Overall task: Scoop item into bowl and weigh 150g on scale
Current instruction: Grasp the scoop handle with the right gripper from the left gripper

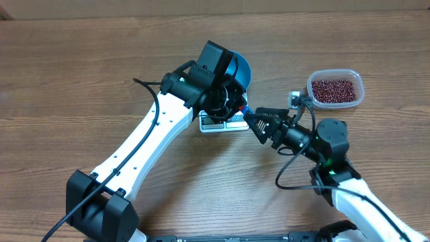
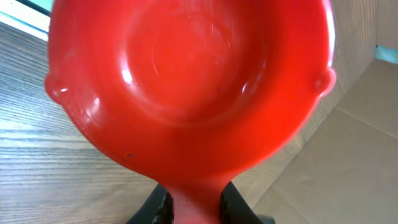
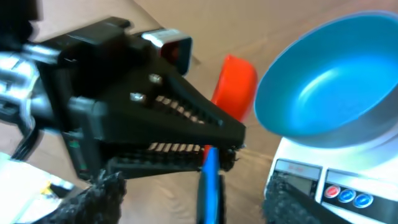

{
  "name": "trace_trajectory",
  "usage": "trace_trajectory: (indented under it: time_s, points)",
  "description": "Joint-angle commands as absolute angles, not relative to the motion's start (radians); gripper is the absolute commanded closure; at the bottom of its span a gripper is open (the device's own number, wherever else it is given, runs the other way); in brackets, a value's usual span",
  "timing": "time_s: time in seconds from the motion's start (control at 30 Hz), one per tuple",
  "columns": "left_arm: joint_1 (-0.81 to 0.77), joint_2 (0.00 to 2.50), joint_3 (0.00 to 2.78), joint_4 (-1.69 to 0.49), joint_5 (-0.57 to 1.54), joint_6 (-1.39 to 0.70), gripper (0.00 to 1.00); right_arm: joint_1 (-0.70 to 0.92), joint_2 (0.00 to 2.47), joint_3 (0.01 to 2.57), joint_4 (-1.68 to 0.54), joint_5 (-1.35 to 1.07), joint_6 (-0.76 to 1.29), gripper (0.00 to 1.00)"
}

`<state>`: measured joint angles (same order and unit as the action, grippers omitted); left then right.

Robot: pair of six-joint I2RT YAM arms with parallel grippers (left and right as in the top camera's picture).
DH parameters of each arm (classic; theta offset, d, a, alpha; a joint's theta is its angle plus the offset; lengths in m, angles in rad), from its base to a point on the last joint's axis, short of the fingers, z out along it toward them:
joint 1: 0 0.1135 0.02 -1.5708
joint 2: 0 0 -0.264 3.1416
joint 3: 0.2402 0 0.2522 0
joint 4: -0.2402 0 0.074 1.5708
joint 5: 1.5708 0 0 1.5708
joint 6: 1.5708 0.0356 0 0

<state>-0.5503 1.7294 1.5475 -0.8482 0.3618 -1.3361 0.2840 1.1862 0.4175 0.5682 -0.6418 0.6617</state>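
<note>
1. Left tool (image 2: 194, 210) pinches the scoop (image 2: 186, 81) beside the bowl (image 3: 311, 68).
2. Right tool (image 1: 254, 119) is spread, near the scale (image 3: 311, 177).
3. Bowl sits on scale; beans (image 1: 334, 89) lie in the tub (image 1: 360, 82).

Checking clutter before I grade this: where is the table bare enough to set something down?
Bare wood left of the left arm, and between it and the right arm at the front edge. Crowded around the bowl, scale and bean tub.
</note>
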Motion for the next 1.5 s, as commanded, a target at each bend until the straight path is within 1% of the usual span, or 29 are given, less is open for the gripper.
trace_trajectory:
  time_s: [0.0,0.07,0.13,0.17,0.37,0.53,0.57,0.83,1.13,1.27,1.47]
  points:
    - [-0.556,1.705,1.576,-0.847,0.387,-1.351,0.96,0.287,1.246,0.44,0.612,-0.678,0.685,0.36]
    - [-0.556,1.705,1.576,-0.844,0.392,-1.351,0.96,0.287,1.271,0.44,0.63,-0.677,0.685,0.4]
    - [-0.556,1.705,1.576,-0.841,0.393,-1.351,0.96,0.287,1.281,0.44,0.645,-0.675,0.685,0.48]
    - [-0.556,1.705,1.576,-0.839,0.393,-1.351,0.96,0.287,1.282,0.44,0.653,-0.675,0.685,0.49]
    - [-0.556,1.705,1.576,-0.836,0.393,-1.351,0.96,0.287,1.282,0.44,0.688,-0.651,0.684,0.56]
    - [-0.556,1.705,1.576,-0.833,0.393,-1.356,0.96,0.287,1.282,0.44,0.689,-0.636,0.685,0.59]
    - [-0.556,1.705,1.576,-0.833,0.393,-1.359,0.96,0.287,1.282,0.44,0.689,-0.623,0.685,0.61]
    - [-0.556,1.705,1.576,-0.831,0.385,-1.362,0.96,0.287,1.29,0.441,0.726,-0.607,0.711,0.63]
    - [-0.556,1.705,1.576,-0.829,0.385,-1.367,0.96,0.315,1.353,0.441,0.789,-0.601,0.73,0.63]
    - [-0.556,1.705,1.576,-0.829,0.385,-1.366,0.96,0.315,1.36,0.441,0.806,-0.59,0.733,0.64]
    - [-0.556,1.705,1.576,-0.825,0.385,-1.37,0.96,0.315,1.36,0.441,0.807,-0.574,0.734,0.7]
